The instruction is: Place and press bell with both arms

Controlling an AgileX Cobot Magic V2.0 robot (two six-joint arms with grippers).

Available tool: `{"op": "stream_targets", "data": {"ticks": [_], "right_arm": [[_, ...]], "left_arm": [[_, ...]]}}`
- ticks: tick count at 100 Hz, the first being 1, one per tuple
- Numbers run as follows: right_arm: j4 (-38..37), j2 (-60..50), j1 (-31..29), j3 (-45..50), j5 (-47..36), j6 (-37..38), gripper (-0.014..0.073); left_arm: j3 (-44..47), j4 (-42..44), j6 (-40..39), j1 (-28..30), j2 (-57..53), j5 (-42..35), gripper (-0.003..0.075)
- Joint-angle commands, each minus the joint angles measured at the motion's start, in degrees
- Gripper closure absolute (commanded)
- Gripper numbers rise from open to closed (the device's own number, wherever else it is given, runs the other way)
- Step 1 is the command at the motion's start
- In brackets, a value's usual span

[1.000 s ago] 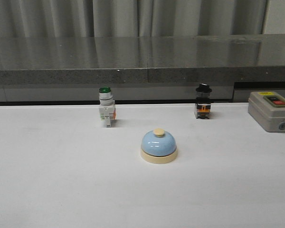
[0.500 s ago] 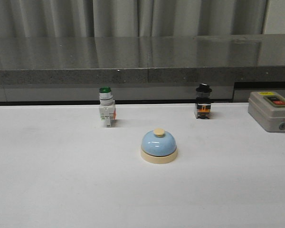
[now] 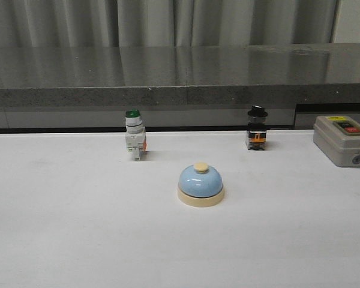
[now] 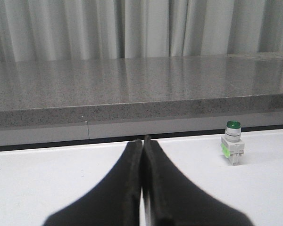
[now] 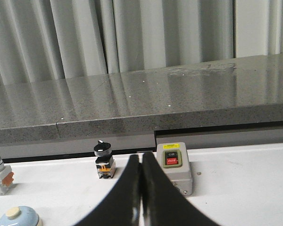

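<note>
Bell (image 3: pixel 200 185) is seen standing upright on the white table (image 3: pixel 72 228), light-blue dome on a cream base with the cream button on top, near the middle of the front view. No arm appears in that view. Nothing touches the bell.

The left gripper (image 4: pixel 142 142) is shown in its wrist view with both black fingers pressed together along their length, no gap visible between them, and nothing held. Ahead of it and off to one side, well apart from the fingertips, a green-capped white switch (image 4: pixel 233 148) is seen upright on the table near the foot of the grey stone ledge (image 4: pixel 132 89). The bell is not visible from this gripper.

The right gripper (image 5: pixel 141 157) is likewise closed, its fingers meeting in a thin seam, with nothing between them. Just beyond its tips, a black-knobbed selector switch (image 5: pixel 104 161) is seen to one side and a grey box (image 5: pixel 174 173) with a red and a dark button to the other, both against the ledge. The bell (image 5: pixel 17 216) is caught at the corner of this view, cut by the edge, lying nearer the camera than the selector switch and well to the side of the fingers. The green-capped switch is also partly seen at that same edge.
</note>
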Motion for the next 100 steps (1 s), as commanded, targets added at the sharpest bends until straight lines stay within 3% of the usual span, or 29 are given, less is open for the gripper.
{"op": "stream_targets", "data": {"ticks": [1, 100], "right_arm": [[-0.3, -1.2, 0.0, -1.1, -4.9, -0.2, 0.0658], [-0.3, -1.2, 0.0, -1.1, -4.9, -0.2, 0.0658]], "left_arm": [[0.5, -1.6, -0.6, 0.1, -0.7, -5.8, 0.0741], [3.2, -2.5, -0.6, 0.1, -5.0, -5.5, 0.0741]]}}
